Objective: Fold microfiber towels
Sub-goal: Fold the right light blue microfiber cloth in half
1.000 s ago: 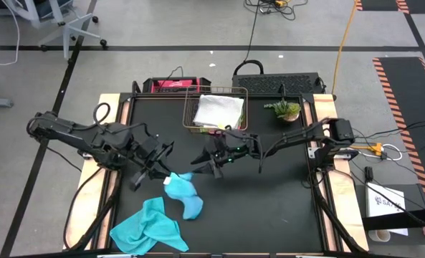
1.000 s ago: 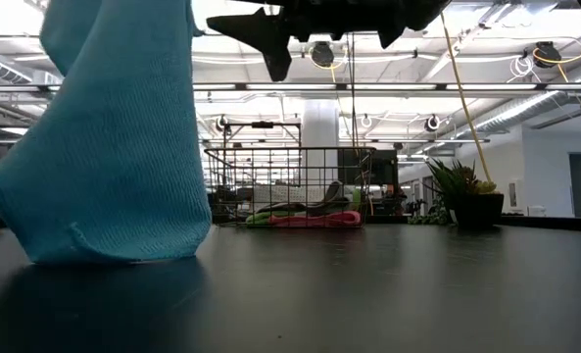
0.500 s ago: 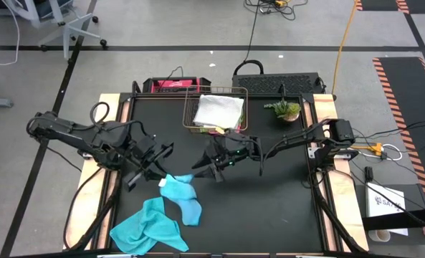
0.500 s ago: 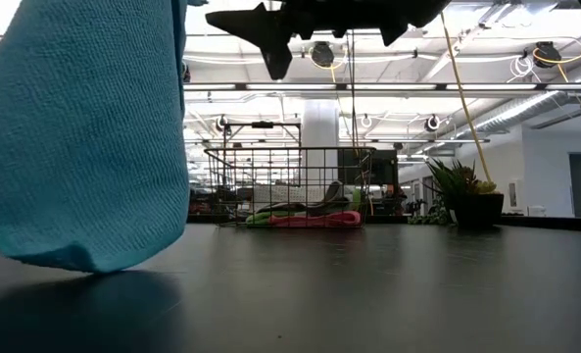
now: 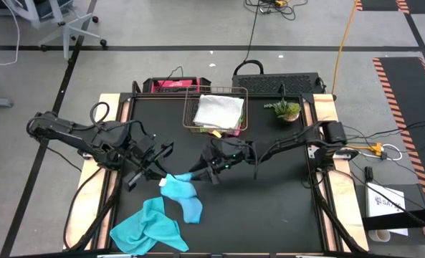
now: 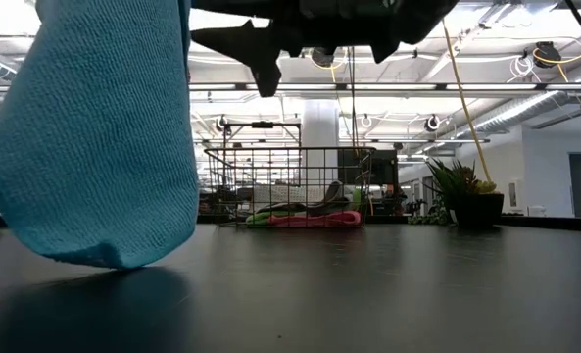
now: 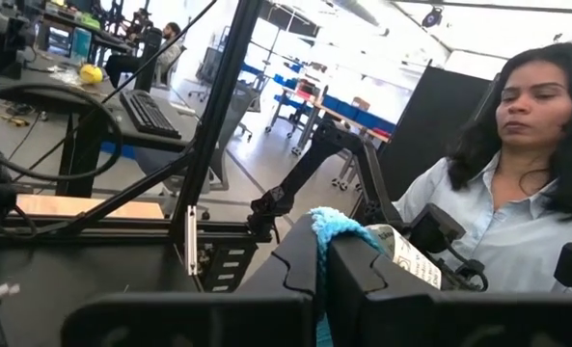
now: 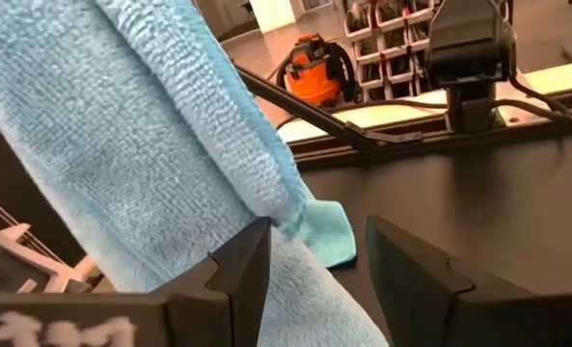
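the black surface point(image 5: 269, 208) carries everything, with both dark arms reaching in over its middle. the left arm comes from the left edge and the right arm from the right edge, their tips close together near the centre.

at the near left corner a turquoise towel point(image 5: 149, 228) lies crumpled flat on the surface. a second turquoise towel point(image 5: 180, 193) is lifted at its top just right of the left claw point(image 5: 157, 172), its lower part trailing toward the near side; in the low view it hangs as a broad blue sheet point(image 6: 99, 137) with its bottom edge near the surface.

at the far middle stands a copper wire basket point(image 5: 188, 122) with a light grey towel point(image 5: 218, 110) on top and a strip of pink and green cloth showing under it.

the left claw is clenched on the lifted towel, blue fabric pinched between its fingers point(image 7: 358, 275). the right claw point(image 5: 198, 174) is spread apart, just beside the towel's upper edge, cloth lying across the gap between its fingers point(image 8: 416, 265); whether it touches, i cannot tell.

a small potted plant point(image 5: 287, 110) sits at the far right.

a person in a light shirt point(image 7: 498, 246) sits beyond the surface.
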{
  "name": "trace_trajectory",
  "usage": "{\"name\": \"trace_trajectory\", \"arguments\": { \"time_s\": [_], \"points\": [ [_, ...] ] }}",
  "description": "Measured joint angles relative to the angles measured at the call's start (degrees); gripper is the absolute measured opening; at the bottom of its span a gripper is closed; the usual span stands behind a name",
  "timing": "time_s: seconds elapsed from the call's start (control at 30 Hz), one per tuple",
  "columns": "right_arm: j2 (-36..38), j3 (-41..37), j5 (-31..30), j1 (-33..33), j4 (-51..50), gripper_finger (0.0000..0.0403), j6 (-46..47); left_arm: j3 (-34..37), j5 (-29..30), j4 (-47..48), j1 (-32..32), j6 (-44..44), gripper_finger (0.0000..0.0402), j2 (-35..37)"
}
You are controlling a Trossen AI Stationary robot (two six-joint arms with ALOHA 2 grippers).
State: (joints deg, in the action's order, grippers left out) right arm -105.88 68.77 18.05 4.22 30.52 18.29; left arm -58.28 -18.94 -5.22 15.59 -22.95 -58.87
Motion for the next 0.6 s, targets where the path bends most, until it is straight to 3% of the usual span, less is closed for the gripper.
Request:
{"name": "trace_trajectory", "arguments": {
  "time_s": [0.5, 0.6],
  "points": [
    [-0.2, 0.0, 0.0, 0.3, 5.2, 0.0158, 2.3, 0.0, 1.0, 0.4, 0.0, 0.4, 0.0003, 0.0],
    [-0.2, 0.0, 0.1, 0.6, 4.5, 0.0131, 2.3, 0.0, 1.0, 0.4, 0.0, 0.4, 0.0005, 0.0]
  ]
}}
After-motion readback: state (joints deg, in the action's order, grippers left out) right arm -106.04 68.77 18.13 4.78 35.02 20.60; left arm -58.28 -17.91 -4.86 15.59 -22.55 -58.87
